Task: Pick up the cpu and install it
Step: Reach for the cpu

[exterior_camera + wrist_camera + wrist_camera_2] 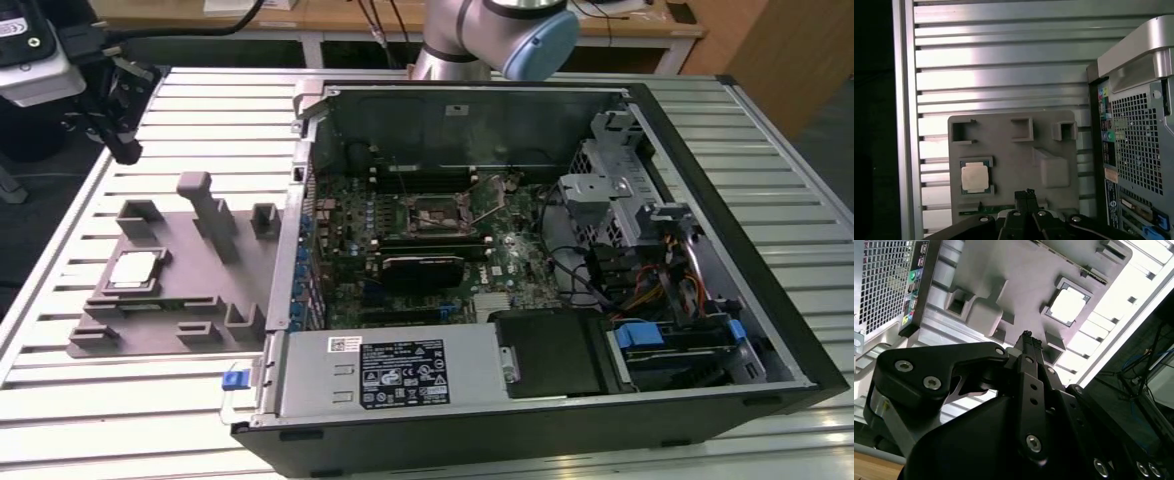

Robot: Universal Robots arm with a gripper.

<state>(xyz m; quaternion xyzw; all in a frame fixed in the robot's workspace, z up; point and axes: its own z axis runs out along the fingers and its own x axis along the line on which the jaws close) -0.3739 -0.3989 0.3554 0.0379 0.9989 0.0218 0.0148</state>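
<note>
**My hand (1027, 192) is hanging over the grey fixture tray (1009, 150), fingers pressed together and gripping nothing, while the cpu (975, 178) is lying in its seat.**

The cpu is sitting flat, metal top up, in a square recess of the tray on the slatted surface (120, 420), beside the open computer case (461, 125). That seat, I judge, is keeping it square and reachable from above. The exterior view is showing the socket (434, 215) inside the case, well apart from the chip. The first wrist view is showing the rear ports (1106, 135) and my hand near the cpu, not touching it.
</note>
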